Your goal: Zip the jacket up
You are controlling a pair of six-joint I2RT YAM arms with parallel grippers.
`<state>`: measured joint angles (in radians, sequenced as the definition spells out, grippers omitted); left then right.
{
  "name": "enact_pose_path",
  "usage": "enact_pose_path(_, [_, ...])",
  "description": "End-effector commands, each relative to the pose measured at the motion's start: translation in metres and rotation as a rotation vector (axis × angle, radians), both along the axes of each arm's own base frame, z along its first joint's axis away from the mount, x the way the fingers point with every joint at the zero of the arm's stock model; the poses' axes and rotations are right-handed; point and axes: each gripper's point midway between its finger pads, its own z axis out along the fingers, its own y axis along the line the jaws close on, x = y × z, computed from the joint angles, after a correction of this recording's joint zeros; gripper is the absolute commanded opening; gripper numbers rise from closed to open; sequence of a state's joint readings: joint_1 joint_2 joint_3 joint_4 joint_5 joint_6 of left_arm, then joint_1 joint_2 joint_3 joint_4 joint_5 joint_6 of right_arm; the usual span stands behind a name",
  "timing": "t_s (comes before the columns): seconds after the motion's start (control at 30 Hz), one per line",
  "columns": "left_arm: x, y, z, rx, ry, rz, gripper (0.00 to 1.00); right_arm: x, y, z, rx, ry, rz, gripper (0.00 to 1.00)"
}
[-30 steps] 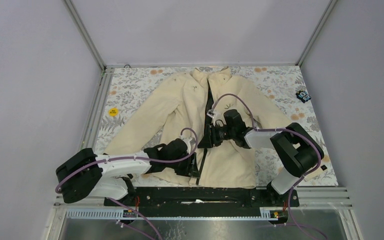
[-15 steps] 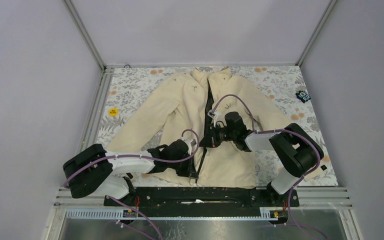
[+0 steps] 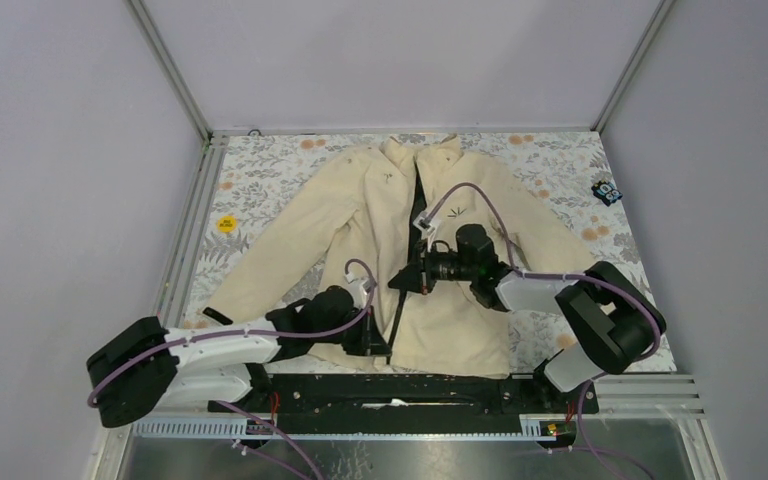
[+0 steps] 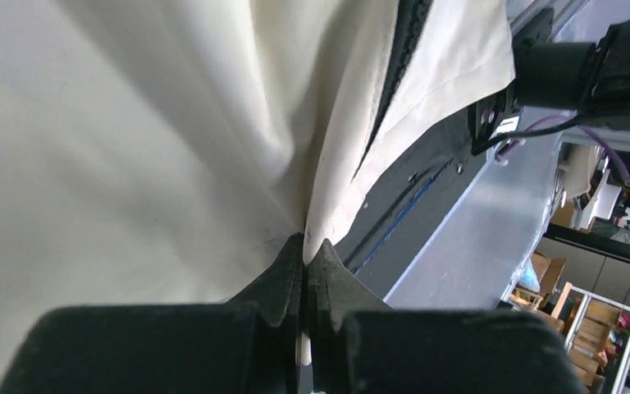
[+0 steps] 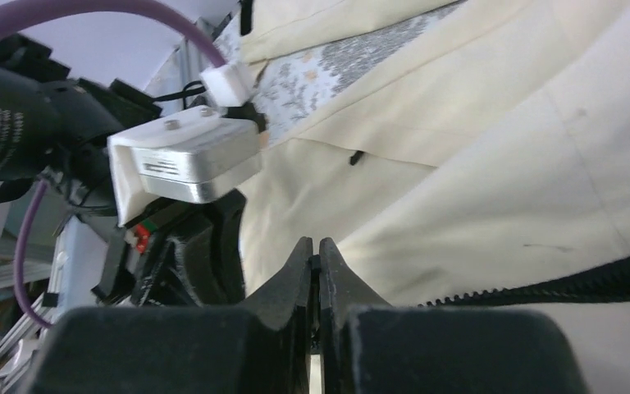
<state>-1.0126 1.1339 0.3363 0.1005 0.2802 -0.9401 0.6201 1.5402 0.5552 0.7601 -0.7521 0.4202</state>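
- Left gripper (image 4: 305,242): fingers pressed together on the jacket (image 3: 455,325) at its near hem, beside the front opening. The fabric puckers into the tips.
- Right gripper (image 5: 318,245): clenched on the pull of the dark zipper (image 5: 558,283), about mid-length.
- Jacket: spread front up on the floral table cover (image 3: 260,170), hem toward the arm bases, collar at the far edge.
- Yellow sticker (image 3: 225,223): on the cover, beside one sleeve.
- Small dark item (image 3: 607,190): far corner, too small to identify.
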Motion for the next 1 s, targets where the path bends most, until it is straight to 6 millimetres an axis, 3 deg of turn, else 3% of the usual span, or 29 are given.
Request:
enact_pose_path(0.0, [-0.037, 0.023, -0.015, 0.071, 0.122, -0.072, 0.0, -0.025, 0.028, 0.02, 0.095, -0.037, 0.044, 0.0])
enact_pose_path(0.07, [-0.033, 0.017, -0.006, 0.044, 0.101, -0.075, 0.0, -0.044, 0.033, 0.016, 0.145, 0.005, 0.06, 0.0])
enact_pose_path(0.17, [-0.031, 0.012, -0.002, 0.024, 0.095, -0.078, 0.0, -0.054, 0.027, 0.01, 0.187, 0.031, 0.05, 0.0])
enact_pose_path(0.33, [-0.037, 0.011, -0.003, 0.002, 0.124, -0.091, 0.0, -0.054, 0.026, -0.01, 0.116, 0.046, 0.057, 0.0])
enact_pose_path(0.5, [-0.038, 0.013, -0.005, -0.003, 0.134, -0.075, 0.0, -0.05, 0.026, -0.004, 0.123, 0.014, 0.045, 0.0])
enact_pose_path(0.57, [-0.04, 0.013, -0.007, 0.004, 0.144, -0.078, 0.0, -0.037, 0.024, -0.005, 0.112, -0.025, -0.002, 0.0])
enact_pose_path(0.73, [-0.057, 0.022, -0.02, 0.036, 0.189, -0.096, 0.0, 0.052, -0.004, 0.016, 0.125, -0.106, -0.182, 0.0])
enact_pose_path(0.83, [-0.057, 0.029, -0.026, 0.053, 0.186, -0.073, 0.0, 0.091, -0.006, 0.025, 0.107, -0.141, -0.213, 0.0])
enact_pose_path(0.97, [-0.052, 0.025, -0.024, 0.044, 0.166, -0.055, 0.0, 0.124, 0.001, 0.025, 0.109, -0.142, -0.207, 0.0])
